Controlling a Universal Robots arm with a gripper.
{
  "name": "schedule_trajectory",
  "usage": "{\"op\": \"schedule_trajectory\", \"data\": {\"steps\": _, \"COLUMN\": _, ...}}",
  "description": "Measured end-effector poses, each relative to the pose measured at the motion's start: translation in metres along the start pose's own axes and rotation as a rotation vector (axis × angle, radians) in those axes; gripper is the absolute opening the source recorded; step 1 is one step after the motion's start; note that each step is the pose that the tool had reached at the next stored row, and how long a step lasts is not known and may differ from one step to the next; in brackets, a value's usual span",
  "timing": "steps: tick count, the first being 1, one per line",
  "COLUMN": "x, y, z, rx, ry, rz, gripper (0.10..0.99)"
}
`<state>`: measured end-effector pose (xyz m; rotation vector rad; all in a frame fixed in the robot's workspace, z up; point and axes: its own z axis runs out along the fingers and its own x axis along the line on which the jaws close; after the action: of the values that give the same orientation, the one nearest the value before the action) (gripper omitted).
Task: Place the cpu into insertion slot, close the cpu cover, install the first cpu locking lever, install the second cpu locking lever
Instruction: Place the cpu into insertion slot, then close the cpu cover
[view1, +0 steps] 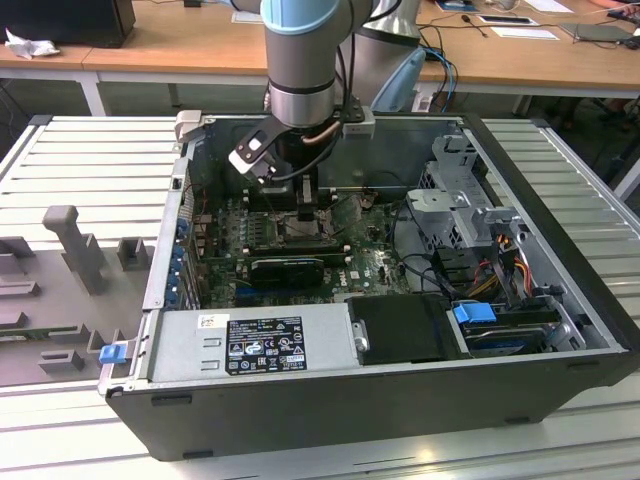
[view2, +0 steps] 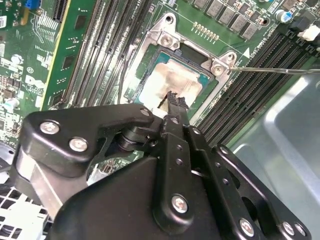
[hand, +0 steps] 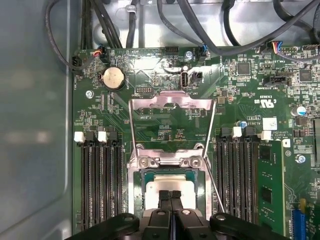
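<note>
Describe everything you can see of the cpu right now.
The cpu is a flat square chip with a pale silvery metal face and a green border. It lies level inside the insertion slot, uncovered, since the cpu cover stands swung open beyond it. The end effector, its fingers shut together, sits at the chip's face near one edge; whether it touches cannot be told.

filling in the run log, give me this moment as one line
cpu lying in insertion slot | cpu cover open, flipped up | gripper over cpu | fingers shut
</note>
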<state>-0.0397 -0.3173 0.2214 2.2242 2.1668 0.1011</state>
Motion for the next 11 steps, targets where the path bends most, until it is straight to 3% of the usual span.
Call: {"op": "schedule_trajectory", "data": {"steps": 11, "x": 0.0003, "y": 0.0016, "z": -0.0118, "rx": 0.000, "ry": -0.0011, "rz": 0.000, "gripper": 0.106}}
